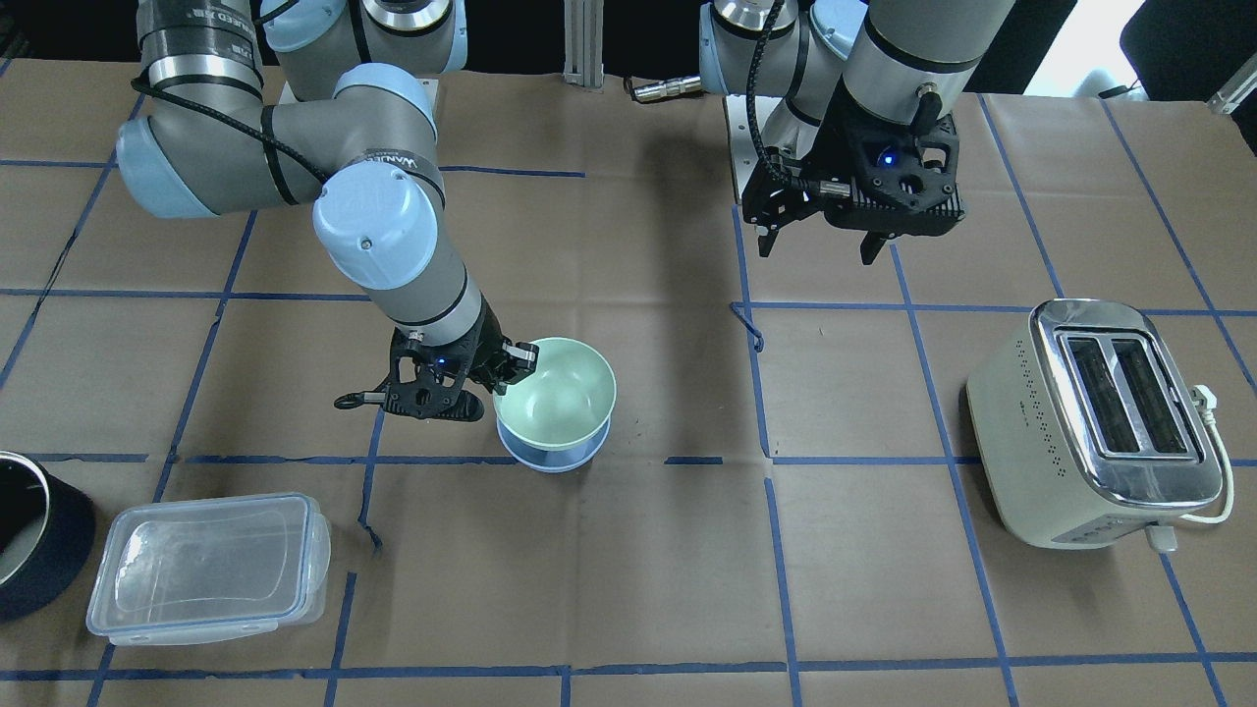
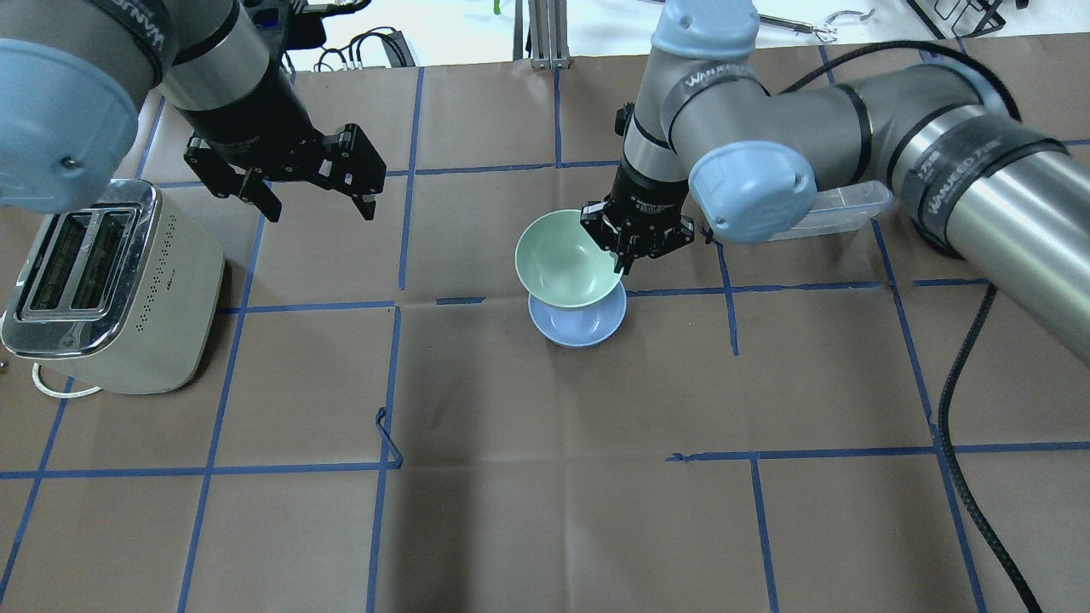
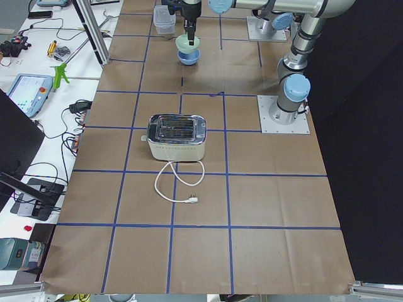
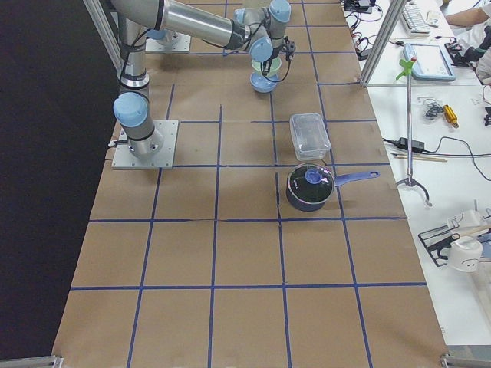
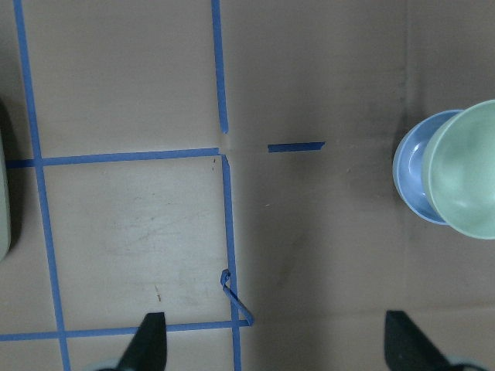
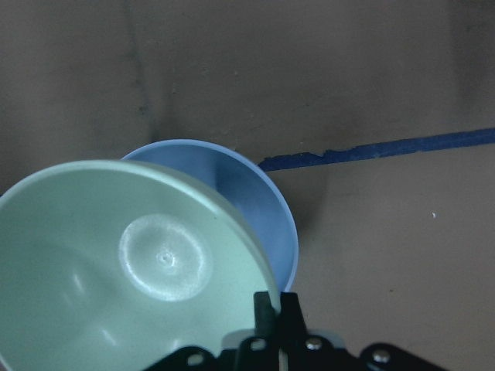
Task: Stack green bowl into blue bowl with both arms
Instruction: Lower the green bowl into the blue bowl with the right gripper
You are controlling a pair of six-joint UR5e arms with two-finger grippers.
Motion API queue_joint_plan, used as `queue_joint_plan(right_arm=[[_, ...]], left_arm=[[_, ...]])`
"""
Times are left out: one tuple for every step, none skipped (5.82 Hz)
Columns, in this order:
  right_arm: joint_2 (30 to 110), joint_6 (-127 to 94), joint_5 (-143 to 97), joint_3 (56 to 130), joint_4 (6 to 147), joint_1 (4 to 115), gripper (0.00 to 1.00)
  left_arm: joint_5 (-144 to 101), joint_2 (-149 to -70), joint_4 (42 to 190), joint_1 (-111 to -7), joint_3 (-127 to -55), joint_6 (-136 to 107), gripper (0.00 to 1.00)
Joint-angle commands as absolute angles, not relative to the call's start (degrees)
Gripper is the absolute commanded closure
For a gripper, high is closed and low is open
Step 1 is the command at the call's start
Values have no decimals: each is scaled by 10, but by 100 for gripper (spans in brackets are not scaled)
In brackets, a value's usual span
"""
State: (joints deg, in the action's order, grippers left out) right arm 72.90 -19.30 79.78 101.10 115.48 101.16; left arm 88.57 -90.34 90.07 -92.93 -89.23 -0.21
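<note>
Overhead exterior shows the right gripper (image 2: pixel 624 258) clenched on the tilted green bowl's (image 2: pixel 558 255) rim, over the blue bowl (image 2: pixel 579 328) (perhaps touching it); the left gripper (image 2: pixel 321 213) hangs spread wide, far left.

Brown table (image 1: pixel 628 589) — toaster (image 1: pixel 1100 422), clear container (image 1: pixel 206 570), pot (image 4: pixel 309 188), blue bowl (image 2: pixel 579 328).

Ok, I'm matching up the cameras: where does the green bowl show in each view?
Front-facing: green bowl left of centre.
Overhead: green bowl just above centre.
Exterior left: green bowl at top, far end.
Exterior right: green bowl at top centre.
Left wrist: green bowl at right edge.
Right wrist: green bowl, lower left.
Shared landmark: the blue bowl beneath it.
</note>
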Motion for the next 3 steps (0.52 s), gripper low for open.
queue_joint_plan(right_arm=[[726, -194, 796, 1040, 1190, 1010, 91], [725, -193, 796, 1040, 1190, 1010, 90], [724, -192, 798, 1040, 1190, 1010, 35]], left_arm=[[886, -903, 901, -930, -893, -3, 2], [884, -904, 901, -931, -893, -4, 2], [887, -903, 901, -931, -893, -4, 2]])
